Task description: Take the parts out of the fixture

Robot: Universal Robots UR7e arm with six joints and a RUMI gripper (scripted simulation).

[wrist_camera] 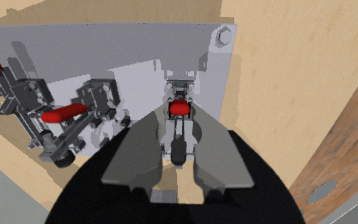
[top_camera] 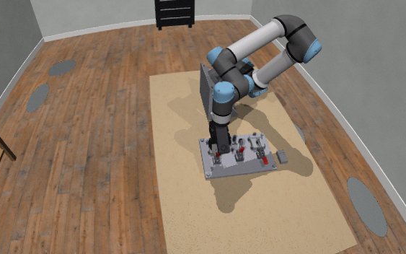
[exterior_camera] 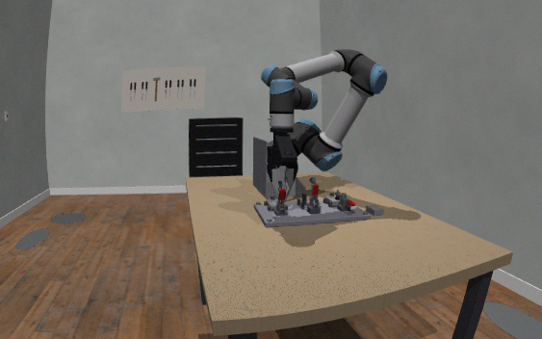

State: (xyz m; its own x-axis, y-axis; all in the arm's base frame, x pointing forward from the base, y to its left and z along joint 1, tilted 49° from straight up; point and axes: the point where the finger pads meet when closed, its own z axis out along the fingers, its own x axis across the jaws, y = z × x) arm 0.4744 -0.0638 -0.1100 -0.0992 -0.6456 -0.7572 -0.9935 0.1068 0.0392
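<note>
The grey fixture plate (top_camera: 235, 159) lies on the table and carries three toggle clamps with red handles. It also shows in the exterior view (exterior_camera: 307, 212) and the wrist view (wrist_camera: 130, 65). My gripper (top_camera: 218, 149) points straight down over the left clamp and is shut on that clamp's handle (wrist_camera: 180, 112); the handle stands upright between the fingers. The middle clamp handle (exterior_camera: 315, 189) stands upright. The right clamp handle (exterior_camera: 350, 203) lies low. A small grey part (top_camera: 282, 156) lies flat on the table just right of the fixture. Parts still in the fixture are hard to make out.
A grey upright panel (top_camera: 206, 90) stands on the table right behind the fixture, close to my arm. A black cabinet (exterior_camera: 216, 146) stands at the back wall. The table's front edge (exterior_camera: 355, 308) is far from the fixture.
</note>
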